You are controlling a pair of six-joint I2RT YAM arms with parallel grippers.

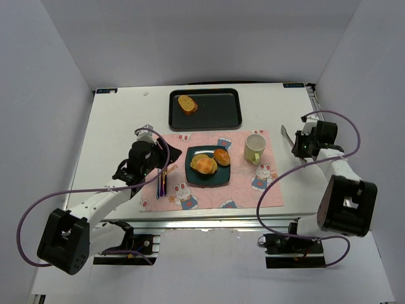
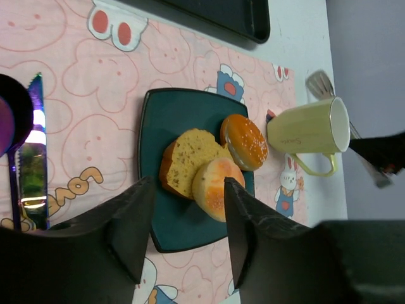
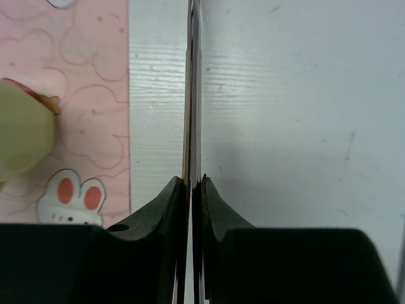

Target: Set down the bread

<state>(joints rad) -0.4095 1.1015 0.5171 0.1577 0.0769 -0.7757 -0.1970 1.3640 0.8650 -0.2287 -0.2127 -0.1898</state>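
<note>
Top external view: bread on the plate, one piece on the tray

Top external shows a white table [image 1: 114, 139] with a pink bunny-print placemat [image 1: 243, 190] across its near half. A dark teal plate [image 1: 209, 179] sits in the middle of the placemat and carries most of the bread. From the left wrist view I count three pieces bunched together there. A cut slice [image 2: 186, 158] lies with its crumb face up, and a pale round roll [image 2: 215, 187] touches its near side. A sesame bun [image 2: 243, 140] rests against both on the right. A fourth piece, a toasted slice [image 1: 187, 104], lies alone at the left end of the black tray [image 1: 221, 111], which is just beyond the placemat's far edge.

The left gripper [image 2: 188, 182] hangs over the left part of the placemat, just beside the plate. Its fingers are spread with nothing between them, and the plate and bread show through the gap. A shiny knife [image 2: 28, 158] lies on the placemat to the left of the plate. A cream mug [image 1: 254, 148] stands on the placemat just right of the plate, with its handle toward the near side.

The right gripper [image 3: 192, 183] is over bare table just past the placemat's right edge. Its fingers are pressed together on a thin metal utensil [image 3: 192, 95], seen edge-on from the wrist. I cannot tell what kind it is.
</note>
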